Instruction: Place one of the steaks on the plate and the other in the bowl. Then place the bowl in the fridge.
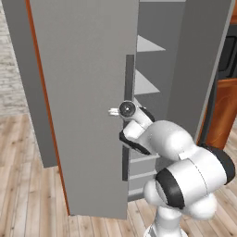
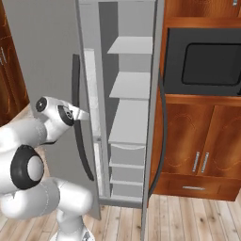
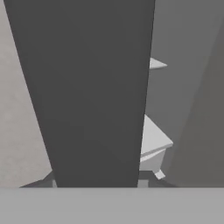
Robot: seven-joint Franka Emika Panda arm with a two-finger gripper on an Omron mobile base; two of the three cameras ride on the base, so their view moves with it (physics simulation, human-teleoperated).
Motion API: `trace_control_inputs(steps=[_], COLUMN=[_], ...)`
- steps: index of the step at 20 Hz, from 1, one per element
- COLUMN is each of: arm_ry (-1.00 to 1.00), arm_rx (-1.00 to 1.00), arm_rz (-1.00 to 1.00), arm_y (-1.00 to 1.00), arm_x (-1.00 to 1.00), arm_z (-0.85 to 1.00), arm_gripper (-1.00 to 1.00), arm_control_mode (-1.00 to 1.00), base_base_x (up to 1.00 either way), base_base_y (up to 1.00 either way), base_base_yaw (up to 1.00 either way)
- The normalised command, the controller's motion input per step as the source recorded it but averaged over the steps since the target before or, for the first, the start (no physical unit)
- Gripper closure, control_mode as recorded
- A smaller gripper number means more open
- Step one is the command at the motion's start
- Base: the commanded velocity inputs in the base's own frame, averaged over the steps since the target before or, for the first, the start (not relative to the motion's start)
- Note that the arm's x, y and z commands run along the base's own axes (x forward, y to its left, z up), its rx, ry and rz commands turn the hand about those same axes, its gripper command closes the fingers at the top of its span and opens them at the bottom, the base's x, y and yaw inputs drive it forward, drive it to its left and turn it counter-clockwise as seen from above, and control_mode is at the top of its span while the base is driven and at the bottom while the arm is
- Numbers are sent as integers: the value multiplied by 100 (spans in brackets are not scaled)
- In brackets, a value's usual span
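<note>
Wooden flooring (image 1: 28,185) runs beneath the fridge (image 2: 129,122), door ajar.

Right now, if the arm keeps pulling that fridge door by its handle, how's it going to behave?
The fridge door will probably swing rigidly on its hinge; it already stands ajar. Tall and broad, it likely feels heavy. The thin dark handle looks smooth, so the gripper may slip.

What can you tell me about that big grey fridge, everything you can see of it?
The fridge is tall, grey and smooth. Its left door is swung open, with an orange-red edge and a long dark vertical handle. Inside are pale shelves and drawers lower down; nothing shows on them. It stands on wooden flooring beside brown cabinets. The robot's gripper is at the door handle.
</note>
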Motion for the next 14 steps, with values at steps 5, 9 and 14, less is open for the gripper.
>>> trace_control_inputs(steps=[5,9,14], arm_ry=[14,9,12], arm_rx=[0,13,15], arm_rz=[-27,-21,-10], arm_y=[40,27,37], arm_x=[-53,-29,-8], arm_z=[41,15,0], arm_gripper=[100,100,100], arm_control_mode=[-100,-100,-100], base_base_x=[0,0,0], base_base_y=[0,0,0], base_base_yaw=[0,0,0])
